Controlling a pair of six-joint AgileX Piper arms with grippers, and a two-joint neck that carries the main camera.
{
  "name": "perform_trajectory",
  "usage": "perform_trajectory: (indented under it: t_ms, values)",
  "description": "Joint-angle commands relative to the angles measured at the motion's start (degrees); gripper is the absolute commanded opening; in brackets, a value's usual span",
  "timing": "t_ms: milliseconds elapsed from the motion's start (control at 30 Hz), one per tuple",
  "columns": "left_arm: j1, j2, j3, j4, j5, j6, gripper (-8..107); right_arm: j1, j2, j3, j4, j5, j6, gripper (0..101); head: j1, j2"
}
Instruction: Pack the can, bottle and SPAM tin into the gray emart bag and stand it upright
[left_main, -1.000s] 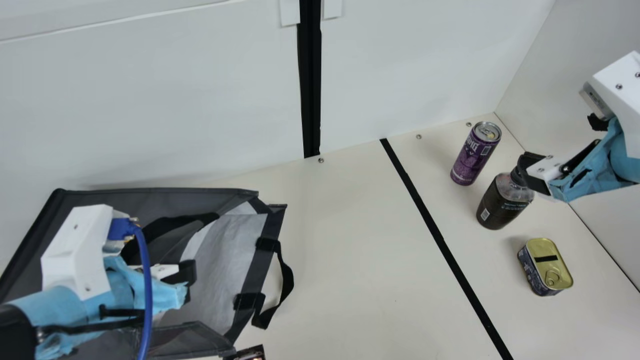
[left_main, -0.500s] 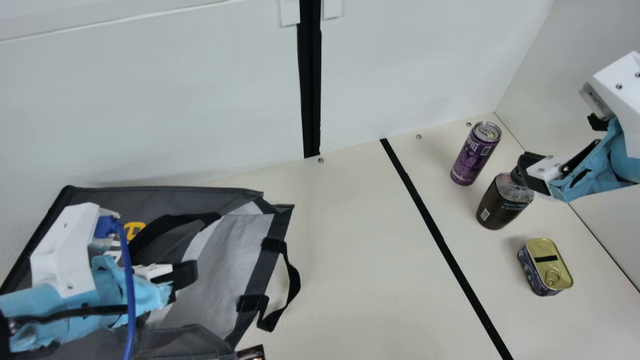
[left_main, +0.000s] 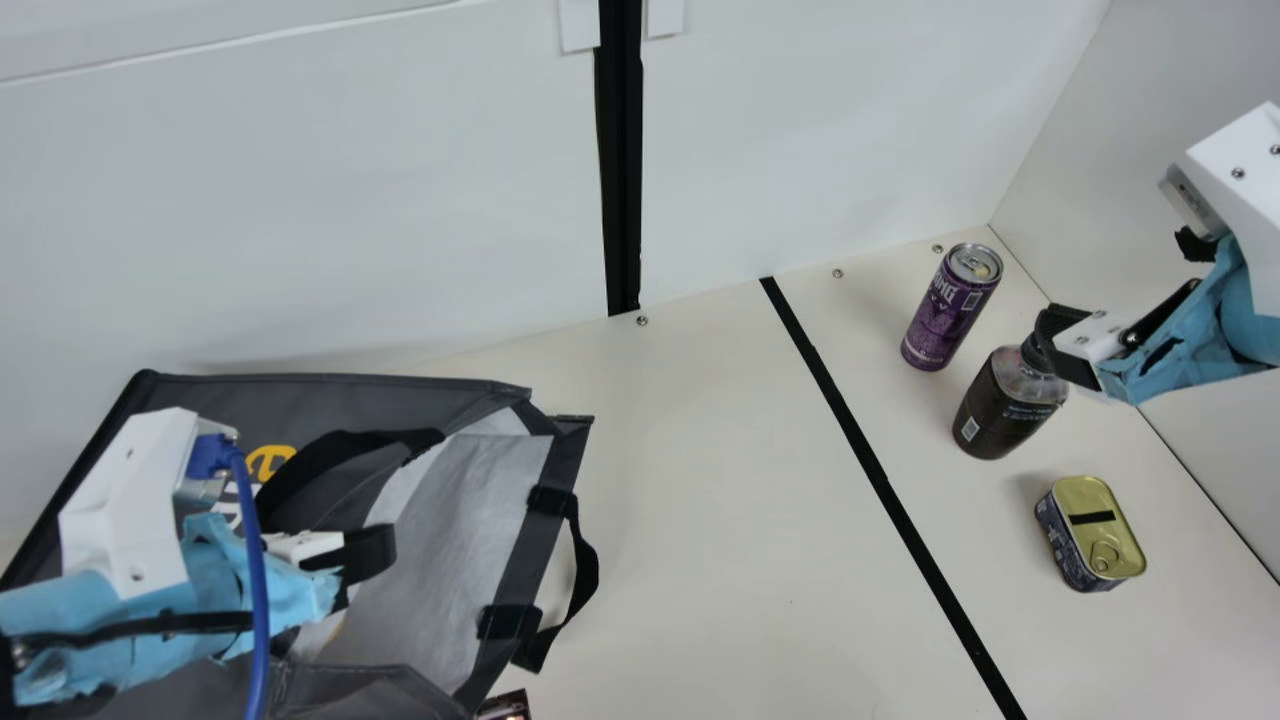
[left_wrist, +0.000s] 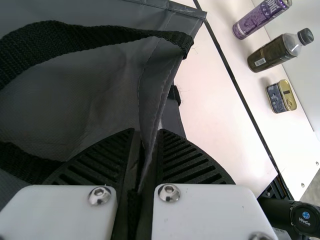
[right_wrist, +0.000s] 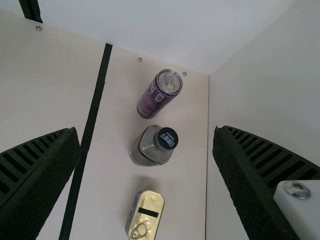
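The gray bag (left_main: 330, 395) lies on its side at the left of the main view, its pale-lined mouth facing right. My left gripper (left_main: 365, 560) is over it; in the left wrist view that gripper (left_wrist: 147, 150) is shut on the bag's edge. At the right, my right gripper (left_main: 1062, 345) is above the bottle's cap; in the right wrist view the gripper (right_wrist: 146, 150) has its fingers wide apart with nothing between them. A purple can (left_main: 950, 308), a dark bottle (left_main: 1003, 405) and the SPAM tin (left_main: 1090, 535) stand in a row on the table.
White walls (left_main: 830, 130) rise behind and to the right of the table (left_main: 680, 540). A black tape line (left_main: 880, 480) runs between bag and items. One black strap (left_main: 585, 570) loops out from the bag's mouth. A small dark object (left_main: 507, 706) is at the bottom edge.
My left gripper has moved left and the bag has opened out slightly, its mouth edge shifting a little right. More of the yellow print shows. The right arm and the three items have stayed still.
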Motion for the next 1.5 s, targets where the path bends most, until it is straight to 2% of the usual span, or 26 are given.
perform_trajectory:
  t_ms: [0,1100,1233,1467]
  values:
    - [0.0,0.0,0.0,0.0,0.0,0.0,-8,0.0,0.0,0.0,0.0,0.0,0.0,95,-1.3,0.0]
    - [0.0,0.0,0.0,0.0,0.0,0.0,-8,0.0,0.0,0.0,0.0,0.0,0.0,95,-1.3,0.0]
    - [0.0,0.0,0.0,0.0,0.0,0.0,-8,2.1,-0.5,0.7,-1.9,-0.8,1.9,95,-1.3,0.0]
    - [0.0,0.0,0.0,0.0,0.0,0.0,-8,4.1,1.5,-0.7,-5.0,-1.6,4.9,95,-1.3,0.0]
